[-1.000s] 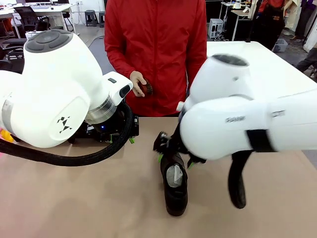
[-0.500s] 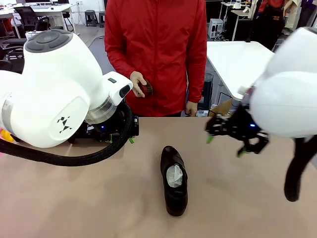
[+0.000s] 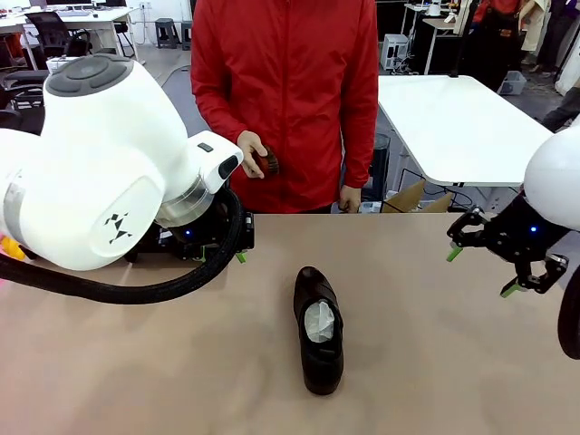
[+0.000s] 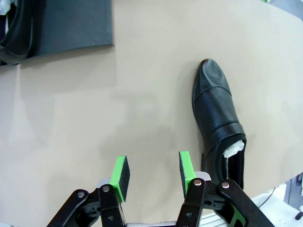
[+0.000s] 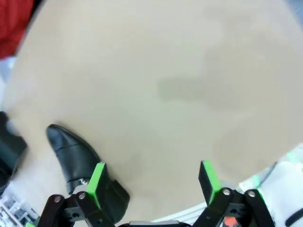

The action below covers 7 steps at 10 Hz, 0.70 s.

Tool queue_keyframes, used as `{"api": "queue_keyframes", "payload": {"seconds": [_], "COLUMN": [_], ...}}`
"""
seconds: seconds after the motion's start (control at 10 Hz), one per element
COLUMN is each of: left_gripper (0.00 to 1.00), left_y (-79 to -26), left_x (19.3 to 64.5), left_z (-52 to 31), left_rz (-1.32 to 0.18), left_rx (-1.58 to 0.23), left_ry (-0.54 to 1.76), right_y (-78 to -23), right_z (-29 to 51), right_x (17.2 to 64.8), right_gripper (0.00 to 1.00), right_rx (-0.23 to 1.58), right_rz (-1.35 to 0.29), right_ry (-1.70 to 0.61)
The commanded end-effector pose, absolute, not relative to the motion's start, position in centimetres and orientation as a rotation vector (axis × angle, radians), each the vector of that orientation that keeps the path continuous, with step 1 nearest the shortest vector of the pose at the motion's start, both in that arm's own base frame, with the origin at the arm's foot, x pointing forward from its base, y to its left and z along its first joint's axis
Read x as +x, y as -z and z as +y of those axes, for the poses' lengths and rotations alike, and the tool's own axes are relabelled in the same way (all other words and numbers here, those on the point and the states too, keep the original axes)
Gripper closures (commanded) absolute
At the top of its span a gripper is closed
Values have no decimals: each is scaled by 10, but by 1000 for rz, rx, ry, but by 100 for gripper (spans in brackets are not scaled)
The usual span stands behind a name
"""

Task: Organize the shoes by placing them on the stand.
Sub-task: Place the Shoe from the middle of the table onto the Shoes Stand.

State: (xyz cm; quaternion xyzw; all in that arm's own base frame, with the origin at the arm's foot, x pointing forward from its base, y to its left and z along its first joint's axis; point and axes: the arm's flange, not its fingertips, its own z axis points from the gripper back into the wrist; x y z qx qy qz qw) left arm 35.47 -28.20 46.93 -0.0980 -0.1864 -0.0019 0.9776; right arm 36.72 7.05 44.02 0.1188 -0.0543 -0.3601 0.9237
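One glossy black shoe [image 3: 318,331], stuffed with white paper, lies on the tan table near its middle, toe away from me. My right gripper [image 3: 482,272] hangs open at the table's right side, well clear of that shoe [image 5: 73,152], with nothing between its fingers [image 5: 152,182]. My left gripper [image 4: 152,172] stands open above bare table, its green pads [image 4: 121,173] apart and empty, and the shoe [image 4: 217,116] lies just to its right. A matte-black stand [image 4: 75,23] lies beyond the left gripper, with part of another shoe [image 4: 14,30] on it at the frame's edge.
A person in a red jacket [image 3: 285,91] stands at the far side holding a small brown object [image 3: 265,162] in one hand. My bulky left arm [image 3: 109,163] covers the table's left part. A white table [image 3: 449,122] stands behind at the right.
My right gripper has pulled away from the shoe's toe and swung far to the right. The shoe stays lying in the same spot. The left arm has not moved.
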Motion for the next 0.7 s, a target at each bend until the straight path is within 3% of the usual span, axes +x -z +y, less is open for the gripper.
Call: {"api": "queue_keyframes", "payload": {"seconds": [0.0,0.2,0.4,0.6], "left_gripper": [43,43,43,43], "left_y": [-446,-432,-431,-425], "left_x": [352,342,337,332], "left_z": [-316,-346,-367,-389], "left_rz": [-313,-248,-304,-260], "left_rx": [-216,-226,-191,-168], "left_ry": [-54,-130,-168,-150], "right_y": [-442,-442,-442,-442], "right_z": [85,85,85,85], "right_x": [365,365,365,365], "right_gripper": [0,0,0,0], "right_rx": [246,246,246,246], "right_rz": [-122,-122,-122,-122], "right_ry": [689,689,689,689]}}
